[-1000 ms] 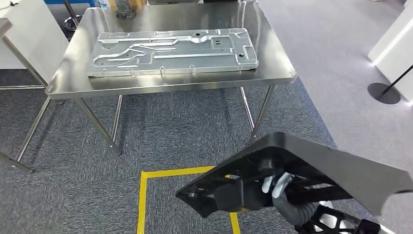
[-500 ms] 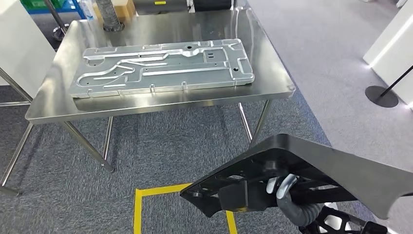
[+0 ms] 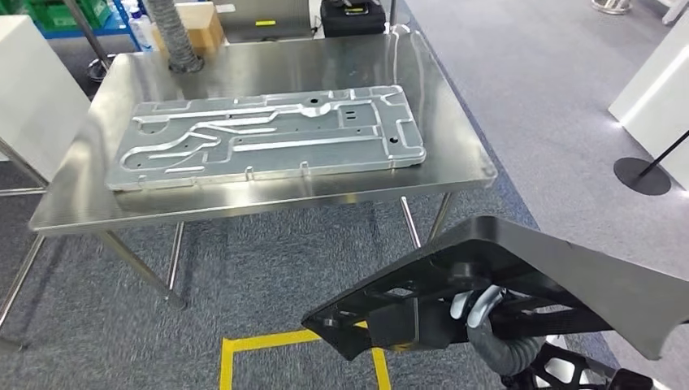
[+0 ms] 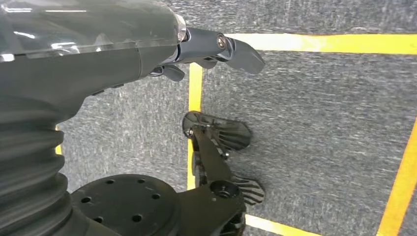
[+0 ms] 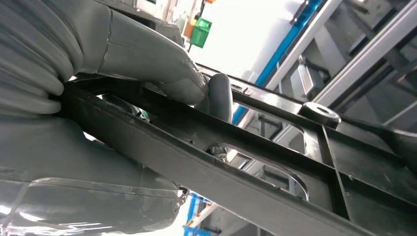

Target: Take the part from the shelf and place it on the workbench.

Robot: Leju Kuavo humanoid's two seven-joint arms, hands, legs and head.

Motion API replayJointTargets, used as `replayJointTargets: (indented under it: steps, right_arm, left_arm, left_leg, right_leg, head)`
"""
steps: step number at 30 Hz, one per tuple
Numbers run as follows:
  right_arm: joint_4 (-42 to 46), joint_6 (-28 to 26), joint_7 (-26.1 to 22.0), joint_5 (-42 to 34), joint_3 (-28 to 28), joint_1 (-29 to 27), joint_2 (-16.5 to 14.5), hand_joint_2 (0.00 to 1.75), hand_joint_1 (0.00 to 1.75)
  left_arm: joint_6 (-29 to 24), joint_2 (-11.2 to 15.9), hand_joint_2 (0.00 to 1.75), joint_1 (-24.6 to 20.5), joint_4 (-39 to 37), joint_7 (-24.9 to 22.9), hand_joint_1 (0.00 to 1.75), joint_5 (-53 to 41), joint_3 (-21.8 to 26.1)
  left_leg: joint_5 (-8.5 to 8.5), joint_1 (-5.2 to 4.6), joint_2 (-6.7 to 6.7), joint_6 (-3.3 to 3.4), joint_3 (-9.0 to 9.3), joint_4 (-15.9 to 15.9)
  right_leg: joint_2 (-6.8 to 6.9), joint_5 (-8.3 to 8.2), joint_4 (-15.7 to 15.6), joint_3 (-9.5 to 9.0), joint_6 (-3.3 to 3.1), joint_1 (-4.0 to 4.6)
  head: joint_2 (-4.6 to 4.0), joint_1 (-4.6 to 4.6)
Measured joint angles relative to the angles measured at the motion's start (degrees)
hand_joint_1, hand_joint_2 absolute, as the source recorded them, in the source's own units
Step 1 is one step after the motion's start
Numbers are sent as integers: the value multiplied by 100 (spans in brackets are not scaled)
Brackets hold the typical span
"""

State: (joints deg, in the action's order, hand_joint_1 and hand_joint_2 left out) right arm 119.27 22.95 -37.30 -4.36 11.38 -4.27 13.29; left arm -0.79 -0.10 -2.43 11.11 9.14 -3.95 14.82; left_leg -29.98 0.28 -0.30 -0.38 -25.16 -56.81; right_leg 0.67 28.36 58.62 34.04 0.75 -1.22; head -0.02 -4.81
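The part is a large flat black ribbed panel (image 3: 569, 280), carried low at the front right, tilted, over the carpet. My right hand (image 3: 473, 312) grips it from underneath. In the right wrist view the grey thumb (image 5: 147, 56) presses on a rib of the panel (image 5: 236, 162) and a grey finger wraps round from behind. The workbench (image 3: 268, 207) is a stainless steel table ahead. My left hand (image 4: 162, 49) hangs over the carpet with its fingers apart and nothing in it.
A big silver machined plate (image 3: 268, 138) lies on the workbench top. At its far edge stand a grey hose (image 3: 175, 41), a cardboard box (image 3: 205, 28) and a black case (image 3: 353, 16). Yellow floor tape (image 3: 236, 345) lies below, a white cabinet (image 3: 32, 97) left, a stanchion base (image 3: 642, 175) right.
The whole picture has shifted: the camera has moved toward the workbench, which now shows more of its far edge. The black panel stays held in my right hand.
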Motion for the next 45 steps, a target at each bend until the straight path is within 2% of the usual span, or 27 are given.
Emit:
replayJointTargets:
  steps: [2,3,6,7,8,9,11,13,16,18,19,21,23,24,25,28,29,31,33,35,37,39,40,41,43,44,45]
  right_arm:
    - [-3,10,1,-3,1,19,2,175,175]
    - [-9,16,0,-5,1,36,5,175,175]
    - [-45,21,0,-19,4,88,10,175,175]
    - [-62,19,0,-32,7,108,10,175,175]
    - [-84,14,1,-53,9,141,10,175,175]
    - [-111,7,0,-78,11,190,10,175,175]
    - [-179,-15,-1,-145,12,317,10,175,175]
    - [-256,-31,1,-204,14,420,9,175,175]
    - [-331,-74,0,-240,20,480,7,175,175]
    - [-345,-104,0,-245,29,511,4,175,175]
    - [-351,-111,-1,-245,33,525,3,175,175]
    - [-369,-116,-1,-244,39,537,2,175,175]
    - [-394,-116,0,-243,43,536,2,175,175]
    - [-404,-119,0,-238,46,536,2,175,175]
    - [-410,-128,0,-225,49,536,2,175,175]
    - [-427,-244,0,-118,67,527,2,175,175]
    - [-434,-322,-1,-57,76,520,2,175,175]
    - [-440,-548,-1,109,95,533,2,175,175]
    - [-490,-973,0,354,107,717,3,175,175]
    - [-708,-1579,0,596,89,1175,3,175,175]
    - [-998,-1986,0,702,36,1645,4,175,175]
    - [-1213,-2193,0,811,-9,1936,4,175,175]
    - [-1310,-2344,2,934,-17,2070,4,175,175]
    - [-1400,-2553,7,1107,-19,2223,4,175,175]
    - [-1658,-3184,89,1754,-16,2634,-4,175,175]
    - [-1801,-3545,184,2224,-13,2856,-13,175,175]
    - [-1968,-3917,327,2813,-1,3110,-22,175,175]
  left_arm:
    - [0,-3,175,-4,-1,-1,0,1,3]
    - [1,-7,175,-13,-1,-1,0,1,6]
    - [6,-17,175,-26,-1,-1,0,2,17]
    - [5,-18,175,-17,-1,-2,0,2,22]
    - [3,-19,175,-2,-1,-1,0,2,27]
    - [-1,-19,175,10,-1,-1,0,2,32]
    - [-5,-14,175,27,-2,0,0,6,52]
    - [-2,-10,175,26,-3,1,0,9,78]
    - [2,-7,175,25,-3,3,0,16,112]
    - [1,-5,175,25,-3,10,0,20,125]
    - [0,-5,175,16,-3,13,0,21,128]
    - [1,-5,175,5,-3,17,0,21,131]
    - [2,-8,175,12,-3,16,0,21,131]
    - [2,-9,175,14,-3,16,0,22,131]
    - [2,-11,175,14,-3,18,0,27,132]
    - [0,-14,175,7,-3,46,0,63,158]
    - [-2,-14,175,3,-3,59,0,78,173]
    - [-6,-17,175,-6,-3,75,0,97,209]
    - [1,-34,175,-9,-3,92,0,78,245]
    - [20,-58,175,-29,-3,114,0,24,263]
    - [32,-74,175,-47,-3,130,0,-16,267]
    - [33,-81,175,-39,-3,136,0,-32,270]
    - [33,-82,175,-28,-3,140,0,-39,271]
    - [33,-82,175,-15,-3,148,0,-49,273]
    - [35,-80,175,12,-9,171,0,-68,291]
    - [37,-79,175,15,-11,180,0,-76,305]
    - [40,-77,175,13,-14,191,0,-84,321]
  left_leg:
    - [30,11,21,-70,3,-249]
    - [-53,21,24,-84,-83,-479]
    - [-590,29,25,-78,-675,-1401]
    - [-716,24,25,-57,-842,-1550]
    - [-716,13,24,-25,-936,-1529]
    - [-584,0,24,9,-959,-1337]
    - [-5,-54,23,89,-882,-682]
    - [398,-126,19,145,-839,-230]
    - [452,-149,9,245,-734,-16]
    - [425,-119,-2,294,-555,103]
    - [399,-107,-8,305,-469,138]
    - [298,-105,-19,310,-337,156]
    - [154,-96,-35,288,-165,157]
    - [72,-86,-42,269,-60,157]
    - [-14,-73,-49,247,52,157]
    - [-287,-57,-55,154,311,168]
    - [-340,-59,-51,111,384,181]
    - [-316,-53,-35,31,439,120]
    - [-198,-31,-19,-23,253,-308]
    - [-288,-15,-14,-60,-257,-1076]
    - [-708,-14,-13,-69,-835,-1648]
    - [-984,-16,-12,-45,-1162,-1633]
    - [-879,-21,-12,-27,-1226,-1410]
    - [-571,-30,-10,-1,-1257,-1096]
    - [396,-74,-6,57,-1341,-454]
    - [760,-100,-8,83,-1379,-272]
    - [958,-130,-11,101,-1414,-186]
  right_leg:
    - [-41,-167,-76,-133,-110,-3]
    - [-42,-204,-86,-199,-150,4]
    - [-40,-123,-90,-314,-221,61]
    - [-47,-83,-89,-343,-233,85]
    - [-57,-41,-87,-380,-243,109]
    - [-66,3,-86,-427,-248,130]
    - [-71,97,-91,-535,-244,153]
    - [-73,156,-127,-591,-205,141]
    - [-71,117,-80,-615,-114,115]
    - [-72,71,283,-456,-71,105]
    - [-73,111,600,-258,-51,94]
    - [-73,348,1269,258,-1,56]
    - [-69,555,1510,646,47,13]
    - [-68,516,1377,721,64,-5]
    - [-65,335,1099,724,81,-20]
    - [-17,-623,192,625,64,-22]
    - [-8,-780,71,608,26,-7]
    - [-22,-716,31,533,-68,10]
    - [-43,-625,-17,389,-159,10]
    - [-78,-512,-36,244,-220,28]
    - [-107,-366,-38,83,-240,53]
    - [-109,-203,-36,-132,-244,74]
    - [-108,-121,-36,-254,-242,81]
    - [-106,-38,-37,-364,-237,85]
    - [-125,105,-16,-503,-205,87]
    - [-140,161,-7,-517,-175,91]
    - [-156,203,-2,-515,-142,89]
  head:
    - [0,-2]
    - [0,-3]
    - [0,-7]
    - [0,-7]
    - [0,-7]
    - [0,-7]
    - [0,-5]
    - [0,-6]
    - [0,-7]
    - [0,-5]
    - [0,-5]
    - [0,-4]
    - [0,-4]
    - [0,-4]
    - [0,-4]
    - [0,-6]
    - [0,-6]
    - [0,-7]
    - [0,-6]
    - [0,-6]
    - [0,-7]
    - [0,-7]
    - [0,-7]
    - [0,-7]
    - [0,-6]
    - [0,-5]
    - [0,-5]
